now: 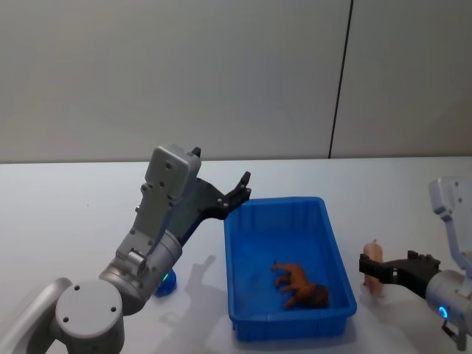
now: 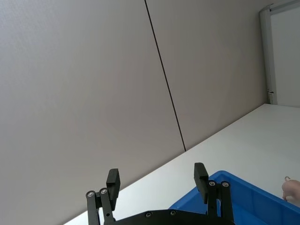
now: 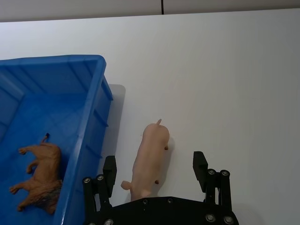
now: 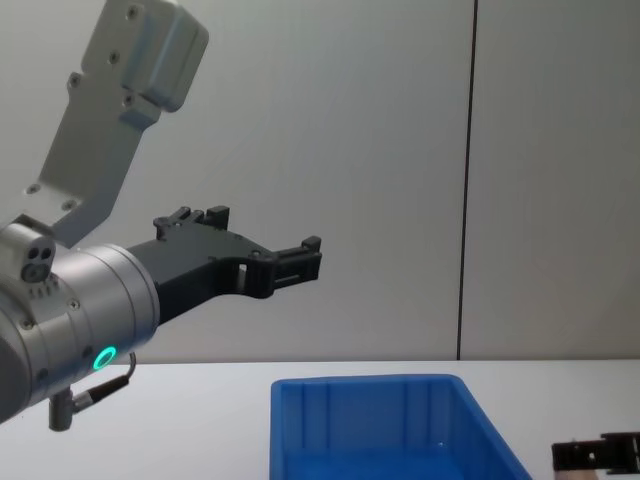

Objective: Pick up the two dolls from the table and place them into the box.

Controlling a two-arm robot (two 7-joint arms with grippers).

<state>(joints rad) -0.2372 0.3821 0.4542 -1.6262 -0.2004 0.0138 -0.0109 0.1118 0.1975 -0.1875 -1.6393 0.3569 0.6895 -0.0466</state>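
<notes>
The right gripper (image 3: 154, 163), black and two-fingered, stands open at the lower middle of the right wrist view. The pale pink plastic pig doll (image 3: 151, 157) lies on the plain white table (image 3: 225, 84) between its fingers, touching neither, just right of the bright blue plastic box (image 3: 56, 59). A brown animal doll (image 3: 42, 164) lies inside the box, at lower left. The left gripper (image 1: 240, 190), also open, hangs above the box's left rim at the centre of the head view.
</notes>
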